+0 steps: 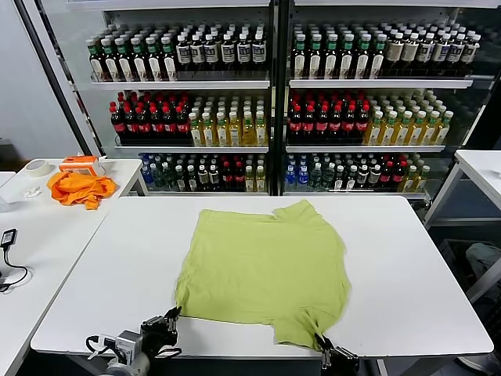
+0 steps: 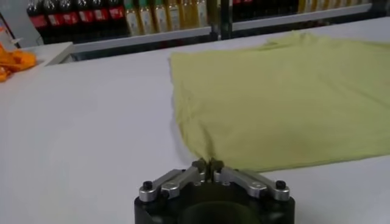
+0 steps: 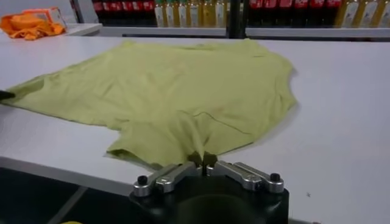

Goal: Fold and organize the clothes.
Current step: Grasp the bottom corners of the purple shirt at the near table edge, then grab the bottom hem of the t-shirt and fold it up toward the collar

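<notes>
1. T-shirt (image 1: 262,270) lies mostly flat on the white table (image 1: 407,258), plain side up, near edge at the table's front. Lower right part is rumpled.
2. Left gripper (image 1: 173,316) is at the shirt's near left corner; wrist view shows fingers clenched on a pinch of the fabric (image 2: 208,163).
3. Right gripper (image 1: 322,342) is at the near right corner, right on the table edge; fingers clenched on the bunched sleeve (image 3: 202,157).
4. Risk: both pinches look shallow, only a small tuck of cloth. Fast lift likely pulls a corner free, and the fold goes skewed.
5. Risk: the right corner is gathered in layers. Gripper may hold only the top layer, so the lower one drags and wrinkles get folded in.
6. Risk: uneven lift height between arms twists the shirt; far side isn't pinned, so the whole thing may slide instead of folding.
7. Around: orange cloth (image 1: 78,188) and tape roll (image 1: 36,167) on the side table to the left, well apart. Drink shelves (image 1: 274,94) behind. Nothing sits in the fold path.
</notes>
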Robot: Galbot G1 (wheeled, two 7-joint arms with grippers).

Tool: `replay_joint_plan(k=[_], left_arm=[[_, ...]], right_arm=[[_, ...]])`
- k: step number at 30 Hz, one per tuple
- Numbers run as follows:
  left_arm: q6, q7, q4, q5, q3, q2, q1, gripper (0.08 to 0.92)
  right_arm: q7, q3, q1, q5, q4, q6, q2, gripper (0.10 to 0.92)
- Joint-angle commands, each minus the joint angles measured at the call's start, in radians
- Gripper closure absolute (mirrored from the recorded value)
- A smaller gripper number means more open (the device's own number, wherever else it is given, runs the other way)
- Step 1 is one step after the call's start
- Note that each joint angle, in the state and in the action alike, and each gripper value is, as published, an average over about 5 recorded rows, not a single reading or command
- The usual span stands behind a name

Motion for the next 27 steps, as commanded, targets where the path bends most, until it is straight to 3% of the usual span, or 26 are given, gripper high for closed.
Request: replay_joint_plan(k=[1,10,20,27], left_arm=[[-0.002,0.036,-0.057,-0.011,-0.034,0.017,0.015,0.918],[-0.022,0.036,-0.098,0.008,-0.089,0.021,0.146,0.918],[-0.024,0.038,-0.212,-0.043,-0.273,0.063,0.401,0.918],[0.002,0.037,-0.289,-0.110,-0.412,0.085,0.460,0.918]], right_arm=[[0.001,0.023,0.008,0.032,0.035,-0.008,-0.017,0.911],[-0.013,0.060,-0.123,0.000,0.095,0.000,-0.031,0.911],[-0.018,0.093,-0.260,-0.055,0.146,0.023,-0.038,0.911],[-0.020,0.129,-0.262,-0.045,0.222,0.014,-0.058,0.911]])
